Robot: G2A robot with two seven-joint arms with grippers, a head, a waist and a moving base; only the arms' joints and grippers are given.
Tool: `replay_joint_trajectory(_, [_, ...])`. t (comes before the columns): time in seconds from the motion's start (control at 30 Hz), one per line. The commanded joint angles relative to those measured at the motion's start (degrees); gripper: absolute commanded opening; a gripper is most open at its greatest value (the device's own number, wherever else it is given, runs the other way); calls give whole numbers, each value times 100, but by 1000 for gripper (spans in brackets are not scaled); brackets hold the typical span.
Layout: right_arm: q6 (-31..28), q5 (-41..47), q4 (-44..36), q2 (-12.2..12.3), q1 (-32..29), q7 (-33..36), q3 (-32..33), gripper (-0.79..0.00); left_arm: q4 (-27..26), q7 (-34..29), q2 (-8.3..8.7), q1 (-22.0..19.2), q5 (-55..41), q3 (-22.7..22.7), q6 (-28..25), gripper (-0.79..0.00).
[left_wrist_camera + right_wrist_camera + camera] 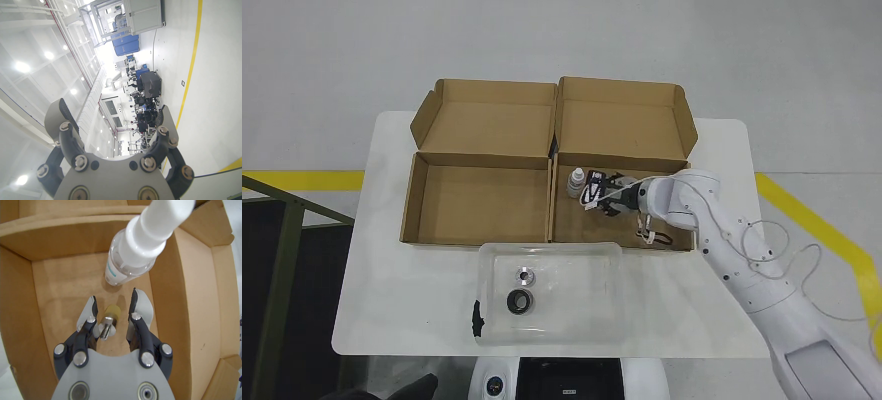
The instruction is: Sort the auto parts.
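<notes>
I can read no words or numbers in any view. The clear bottle [130, 262] in the cardboard box [198, 294] has a white label with a teal stripe, its print too small to read. A distant blue cabinet [125, 44] bears an illegible white mark.

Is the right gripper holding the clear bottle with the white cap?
No, the right gripper has its jaws open, a small metal part lies between them, and the clear bottle stands free beyond them.

A bottle [130, 256], apparently upright, blocks the box [198, 285] corner facing the right claw [114, 295].
</notes>
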Motion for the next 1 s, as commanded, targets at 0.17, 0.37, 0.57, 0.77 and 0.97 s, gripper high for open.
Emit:
replay_joint_trajectory(0.17, [-158,113,-789,181,-511,-14,536,-434,0,0,0,0,0,0,0,0])
replay_joint_trajectory(0.37, [-329,275,-1501,306,-1007,-93,901,-434,0,0,0,0,0,0,0,0])
replay_joint_trajectory(0.57, [-473,438,-2185,381,-1450,-204,1045,-425,0,0,0,0,0,0,0,0])
replay_joint_trajectory(0.77, [-460,398,-2778,396,-1759,-432,919,-425,0,0,0,0,0,0,0,0])
replay_joint_trajectory(0.97, [-530,125,-3123,380,-1887,-547,576,-425,0,0,0,0,0,0,0,0])
